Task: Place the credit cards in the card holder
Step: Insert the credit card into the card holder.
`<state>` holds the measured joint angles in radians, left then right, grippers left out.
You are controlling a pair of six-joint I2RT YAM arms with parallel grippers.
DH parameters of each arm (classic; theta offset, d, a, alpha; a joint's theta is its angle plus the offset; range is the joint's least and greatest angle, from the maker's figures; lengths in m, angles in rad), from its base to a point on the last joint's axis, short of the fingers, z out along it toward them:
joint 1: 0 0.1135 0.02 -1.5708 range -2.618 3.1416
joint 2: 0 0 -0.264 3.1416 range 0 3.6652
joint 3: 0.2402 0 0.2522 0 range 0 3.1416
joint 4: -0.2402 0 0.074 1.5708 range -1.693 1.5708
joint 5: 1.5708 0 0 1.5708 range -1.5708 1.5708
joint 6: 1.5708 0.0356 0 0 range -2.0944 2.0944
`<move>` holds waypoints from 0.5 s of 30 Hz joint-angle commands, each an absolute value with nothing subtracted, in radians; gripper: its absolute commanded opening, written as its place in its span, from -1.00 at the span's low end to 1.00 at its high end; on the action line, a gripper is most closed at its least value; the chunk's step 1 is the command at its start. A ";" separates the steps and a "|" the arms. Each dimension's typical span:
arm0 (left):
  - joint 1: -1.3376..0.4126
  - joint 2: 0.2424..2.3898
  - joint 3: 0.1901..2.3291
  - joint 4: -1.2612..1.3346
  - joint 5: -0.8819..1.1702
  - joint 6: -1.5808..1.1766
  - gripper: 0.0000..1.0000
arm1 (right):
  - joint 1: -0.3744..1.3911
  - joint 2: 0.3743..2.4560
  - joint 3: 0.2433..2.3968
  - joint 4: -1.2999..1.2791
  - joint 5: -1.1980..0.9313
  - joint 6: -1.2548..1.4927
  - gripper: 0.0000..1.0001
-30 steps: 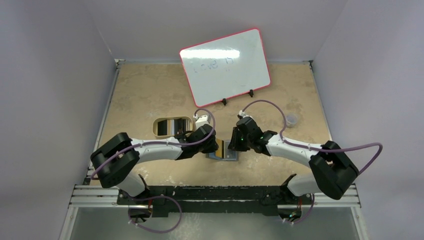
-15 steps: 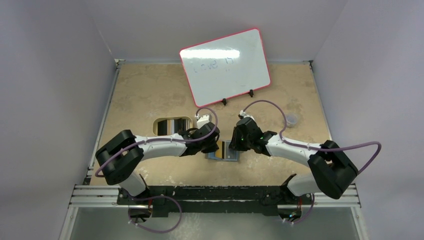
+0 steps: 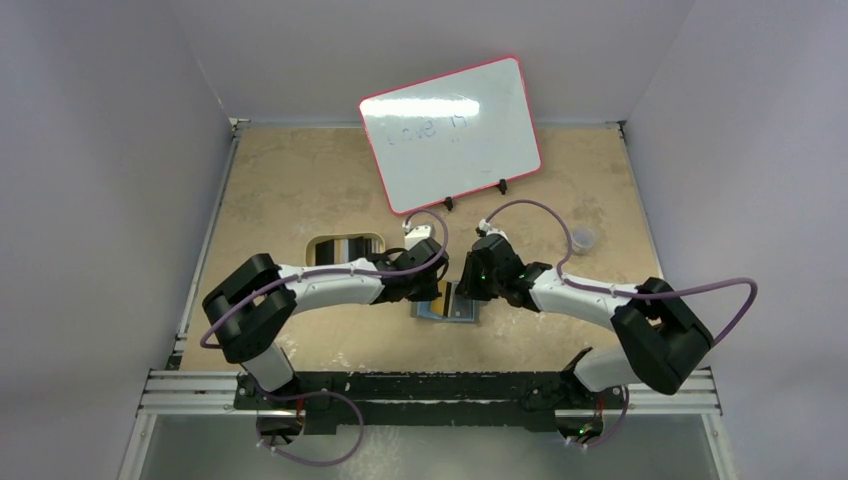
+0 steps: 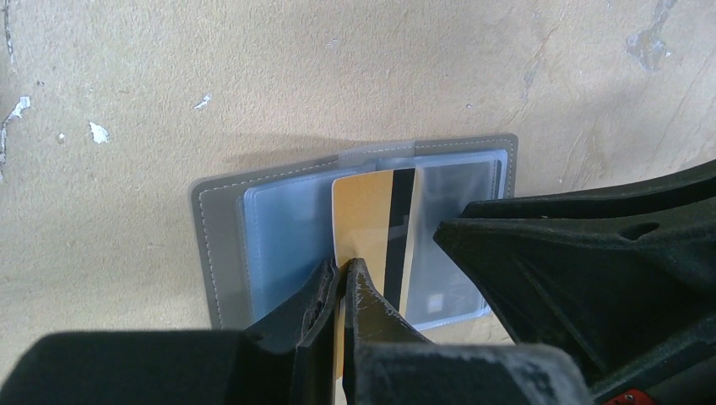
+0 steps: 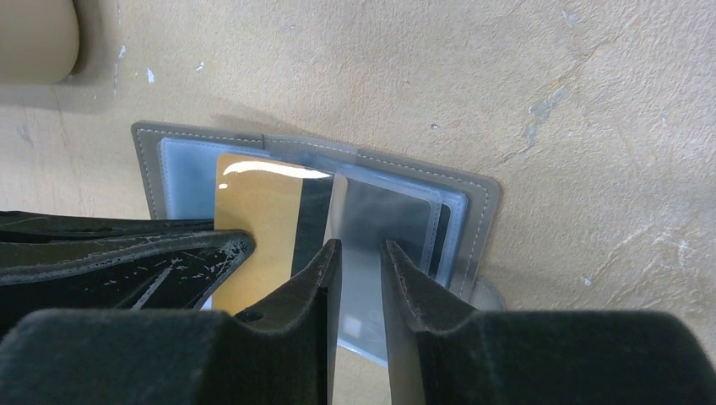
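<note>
1. The card (image 4: 371, 219), gold with a black stripe, lies over the middle of the open holder (image 4: 224, 245). Its far edge is close to the fold. I cannot tell whether that edge has entered a pocket.
2. The holder lies flat and open on the table (image 4: 253, 84), between the two grippers, blue-grey pockets up.
3. The left gripper (image 4: 342, 274) has its jaws pinched tight on the card's near edge.
4. The right gripper (image 5: 359, 253) has its jaws a narrow gap apart. The tips are down at the pocket just beside the card's stripe, with nothing seen clamped between them.
5. Risks, as I judge them:
   - The card may ride over the pocket mouth rather than into it if its edge comes in too flat.
   - The holder may slide or fold under the push, because it is light and only the right tips could steady it.
   - The thin card may twist in so narrow a pinch.
   - The two grippers are very close and could touch.
6. Further out are a gold tin (image 3: 345, 250) on the left and a whiteboard (image 3: 450, 135) at the back.
</note>
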<state>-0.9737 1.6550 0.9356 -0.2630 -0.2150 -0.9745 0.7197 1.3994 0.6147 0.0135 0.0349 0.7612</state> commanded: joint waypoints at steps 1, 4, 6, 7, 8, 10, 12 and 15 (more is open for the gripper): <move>-0.971 1.683 0.937 -0.412 -0.263 -0.897 -1.00 | 0.718 1.424 0.586 -0.057 0.065 0.767 -0.47; -0.972 1.691 0.953 -0.449 -0.296 -0.887 -1.00 | 0.718 1.408 0.606 -0.097 0.082 0.762 -0.47; -0.972 1.695 0.953 -0.446 -0.295 -0.877 -1.00 | 0.718 1.389 0.620 -0.132 0.097 0.762 -0.47; -0.972 1.691 0.951 -0.443 -0.296 -0.876 -1.00 | 0.718 1.375 0.624 -0.146 0.104 0.764 -0.46; -0.972 1.688 0.947 -0.435 -0.295 -0.877 -1.00 | 0.718 1.360 0.625 -0.156 0.110 0.766 -0.46; -0.972 1.677 0.937 -0.399 -0.274 -0.882 -1.00 | 0.718 1.333 0.623 -0.173 0.118 0.770 -0.44; -0.973 1.671 0.925 -0.369 -0.259 -0.893 -1.00 | 0.718 1.318 0.621 -0.189 0.129 0.773 -0.40; -0.972 1.669 0.908 -0.326 -0.240 -0.920 -1.00 | 0.716 1.316 0.612 -0.195 0.146 0.773 -0.36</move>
<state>-0.9741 1.6566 0.9546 -0.3004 -0.2386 -0.9314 0.7197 1.3342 0.6197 -0.1192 0.0887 0.7670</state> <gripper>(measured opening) 0.009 0.311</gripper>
